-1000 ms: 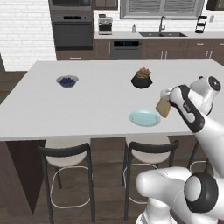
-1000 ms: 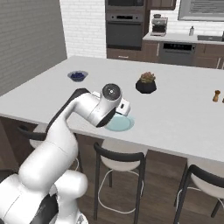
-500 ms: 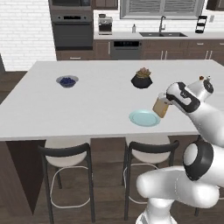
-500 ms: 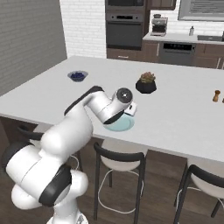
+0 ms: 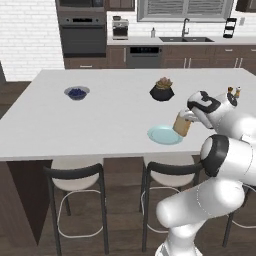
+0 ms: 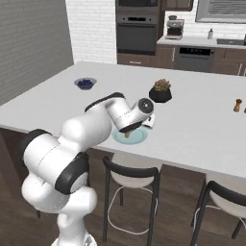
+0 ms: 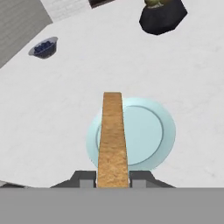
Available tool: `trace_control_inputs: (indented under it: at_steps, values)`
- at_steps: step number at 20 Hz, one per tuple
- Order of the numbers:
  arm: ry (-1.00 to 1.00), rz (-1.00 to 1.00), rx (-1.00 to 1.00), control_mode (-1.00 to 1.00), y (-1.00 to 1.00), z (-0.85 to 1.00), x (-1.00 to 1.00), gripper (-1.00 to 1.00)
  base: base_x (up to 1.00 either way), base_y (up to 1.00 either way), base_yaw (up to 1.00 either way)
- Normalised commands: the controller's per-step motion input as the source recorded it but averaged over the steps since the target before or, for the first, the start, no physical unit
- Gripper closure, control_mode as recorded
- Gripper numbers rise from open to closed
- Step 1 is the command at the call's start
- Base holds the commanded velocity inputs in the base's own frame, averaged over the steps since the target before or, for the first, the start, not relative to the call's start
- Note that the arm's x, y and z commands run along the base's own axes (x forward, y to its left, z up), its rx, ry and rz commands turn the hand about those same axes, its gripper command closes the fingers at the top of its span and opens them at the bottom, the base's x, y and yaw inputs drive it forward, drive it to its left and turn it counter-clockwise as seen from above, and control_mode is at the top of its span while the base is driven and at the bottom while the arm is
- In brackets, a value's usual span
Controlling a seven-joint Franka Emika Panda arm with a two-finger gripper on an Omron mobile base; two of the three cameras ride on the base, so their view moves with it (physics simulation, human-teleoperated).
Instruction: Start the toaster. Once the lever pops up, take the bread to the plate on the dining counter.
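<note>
My gripper (image 7: 113,178) is shut on the bread (image 7: 113,135), a tan slice that the hand view shows edge-on. The bread hangs upright just above the pale blue-green plate (image 7: 148,131), over its left half in that view. From the left base, the bread (image 5: 181,125) is at the plate's (image 5: 163,135) right rim, with the gripper (image 5: 186,118) behind it. The plate (image 6: 130,137) lies near the front edge of the white dining counter (image 5: 100,115). From the right base the arm hides most of the bread. The toaster is out of view.
A black pot with a plant (image 5: 162,90) stands behind the plate. A small bowl with dark blue contents (image 5: 76,92) sits far left on the counter. Two shakers (image 5: 233,91) stand at the right. Dark stools (image 5: 75,172) line the near side.
The bread has moved slightly left and down, closer to the plate. The arm's elbow has swung round and up. The grip is unchanged.
</note>
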Motion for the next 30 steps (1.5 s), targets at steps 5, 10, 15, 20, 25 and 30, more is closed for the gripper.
trace_control_inputs:
  at_steps: [5, 10, 15, 20, 25, 30]
  values:
    - [0.07, 0.00, 0.00, -1.00, 0.11, -0.15, 0.07, 1.00, 0.00, 0.00, 0.00]
    - [0.01, 0.00, 0.00, -1.00, 0.27, -0.01, 0.00, 1.00, 0.00, 0.00, 0.00]
    - [0.00, 0.00, 0.00, -1.00, 0.30, 0.00, 0.05, 1.00, 0.00, 0.00, 0.00]
    - [0.00, 0.00, 0.00, -1.00, 0.34, -0.02, 0.29, 1.00, 0.00, 0.00, 0.00]
    - [0.00, 0.00, 0.00, -1.00, 0.19, -0.15, 0.19, 1.00, 0.00, 0.00, 0.00]
    - [0.00, 0.00, 0.00, -1.00, -0.01, -0.40, 0.00, 1.00, 0.00, 0.00, 0.00]
